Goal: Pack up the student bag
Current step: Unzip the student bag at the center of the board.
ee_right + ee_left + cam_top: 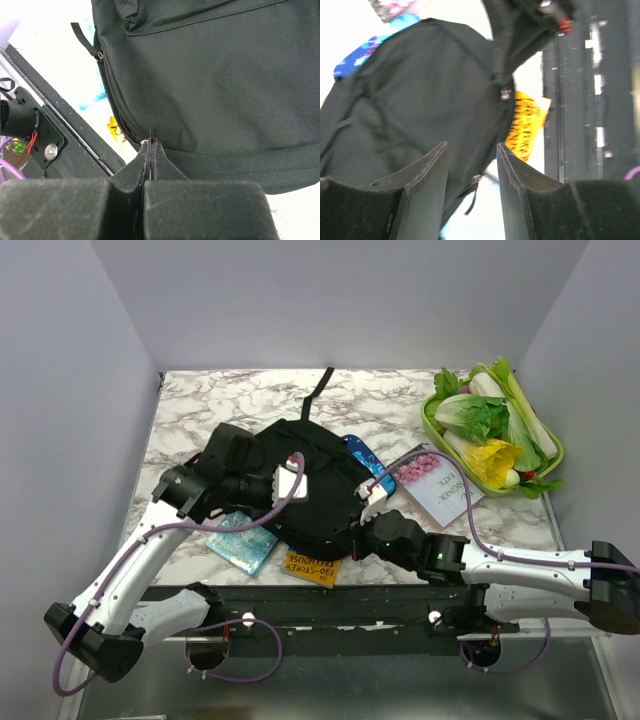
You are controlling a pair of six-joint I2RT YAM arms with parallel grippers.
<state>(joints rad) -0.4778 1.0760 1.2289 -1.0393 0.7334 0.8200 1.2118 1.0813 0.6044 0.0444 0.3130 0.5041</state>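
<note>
The student bag [310, 465] is a black fabric backpack lying mid-table, its strap [320, 390] trailing toward the back. My left gripper [303, 485] is over the bag's left part; in the left wrist view it [472, 150] is open and empty just above the bag [420, 100], with a zipper pull [506, 93] ahead. My right gripper [352, 533] is at the bag's near right edge. In the right wrist view it [151, 145] is shut on a thin tab at the zipper line of the bag [210, 75].
A teal glitter book [240, 542] and an orange book [312, 566] stick out from under the bag's near side. A blue patterned pencil case [360, 455] and a pink flowered book [440, 480] lie to its right. A green tray of vegetables [553, 455] stands back right.
</note>
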